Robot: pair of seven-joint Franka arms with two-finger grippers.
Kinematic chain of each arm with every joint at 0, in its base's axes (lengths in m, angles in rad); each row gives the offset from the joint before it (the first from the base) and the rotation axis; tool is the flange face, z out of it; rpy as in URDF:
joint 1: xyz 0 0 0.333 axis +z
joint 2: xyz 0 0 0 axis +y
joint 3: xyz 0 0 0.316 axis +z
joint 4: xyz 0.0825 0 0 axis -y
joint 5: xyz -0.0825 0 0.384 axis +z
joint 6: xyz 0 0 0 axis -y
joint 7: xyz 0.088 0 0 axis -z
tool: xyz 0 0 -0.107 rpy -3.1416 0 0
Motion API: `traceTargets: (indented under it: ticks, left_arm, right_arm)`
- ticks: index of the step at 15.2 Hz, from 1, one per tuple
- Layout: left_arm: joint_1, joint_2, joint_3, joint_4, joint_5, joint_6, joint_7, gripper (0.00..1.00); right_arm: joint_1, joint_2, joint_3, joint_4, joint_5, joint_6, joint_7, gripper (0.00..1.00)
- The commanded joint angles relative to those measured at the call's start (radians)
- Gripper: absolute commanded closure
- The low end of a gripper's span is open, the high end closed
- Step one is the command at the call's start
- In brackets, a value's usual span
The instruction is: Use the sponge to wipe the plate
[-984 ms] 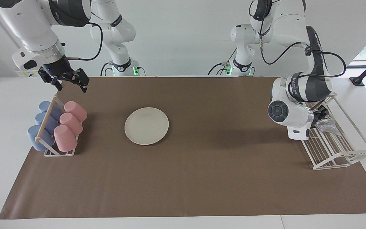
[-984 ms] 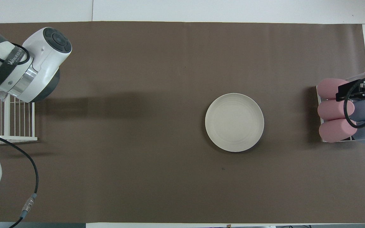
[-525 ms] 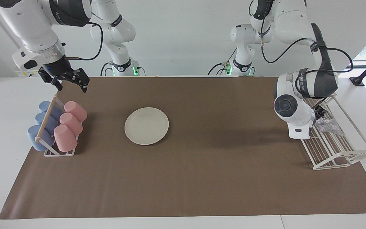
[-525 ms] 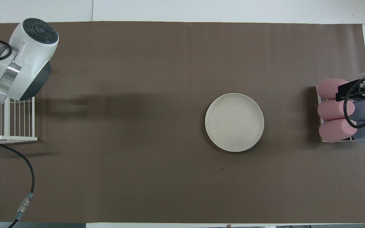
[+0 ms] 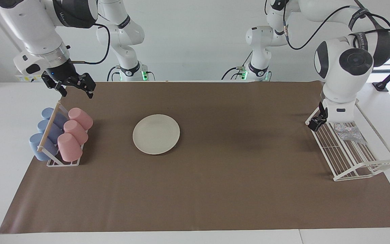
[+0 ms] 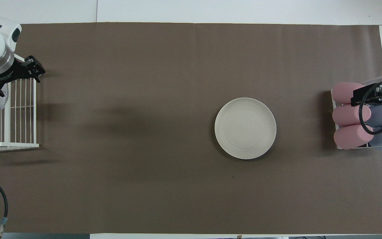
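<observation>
While bare and flat on the brown mat [image 5: 215, 189], lies well apart from both sets of fingers: plate [image 5: 156, 134], cream-white, about midway across, somewhat toward the right arm's end. Nothing on it, nothing around its rim. Resting in the white wire rack [image 5: 354, 159] at the left arm's end, just beside the left gripper [image 5: 318, 119] but not touching it: sponge [image 5: 348, 132], a silvery crinkled wad, held by nothing. Hanging over the rack's edge nearest the plate, fingers spread and empty: left gripper, with only open mat between it and the plate. Up in the air over the mat's corner at the right arm's end, above the cup holder [image 5: 57, 149], jaws likewise spread with nothing between them: right gripper [image 5: 74, 86], waiting. Standing upside down in that holder: three pink cups [image 5: 73, 134] on the plate's side, three blue cups [image 5: 44, 134] alongside, split by a wooden bar [image 5: 48, 127].
</observation>
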State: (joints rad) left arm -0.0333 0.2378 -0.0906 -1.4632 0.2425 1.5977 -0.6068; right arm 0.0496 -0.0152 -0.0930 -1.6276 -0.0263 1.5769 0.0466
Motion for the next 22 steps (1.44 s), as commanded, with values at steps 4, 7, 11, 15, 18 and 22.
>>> traceTargets:
  ticks: [4,7,11,15,18,22]
  left_arm:
    - [0.055,-0.161,-0.012,-0.009,-0.216,-0.126,0.283,0.0]
    - [0.044,-0.235,-0.008,-0.052,-0.252,-0.202,0.428,0.0]
    - [0.007,-0.267,-0.005,-0.123,-0.276,-0.087,0.435,0.0]
    - [0.015,-0.276,-0.003,-0.147,-0.276,-0.085,0.432,0.0]
    - [0.012,-0.276,-0.005,-0.141,-0.276,-0.108,0.426,0.0]
    - [0.019,-0.276,-0.006,-0.138,-0.276,-0.107,0.427,0.0]
  right_arm:
    - [0.012,-0.008,0.007,-0.009,-0.009,0.002,-0.005,0.0]
    - [0.012,-0.008,0.007,-0.009,-0.009,0.0,-0.005,0.0]
    - [0.012,-0.008,0.006,-0.009,-0.009,0.003,-0.005,0.0]
    - [0.012,-0.008,0.006,-0.009,-0.009,0.002,-0.002,0.0]
    - [0.01,-0.008,0.007,-0.009,-0.007,-0.002,0.002,0.0]
    - [0.01,-0.008,0.006,-0.008,-0.007,-0.002,0.002,0.0]
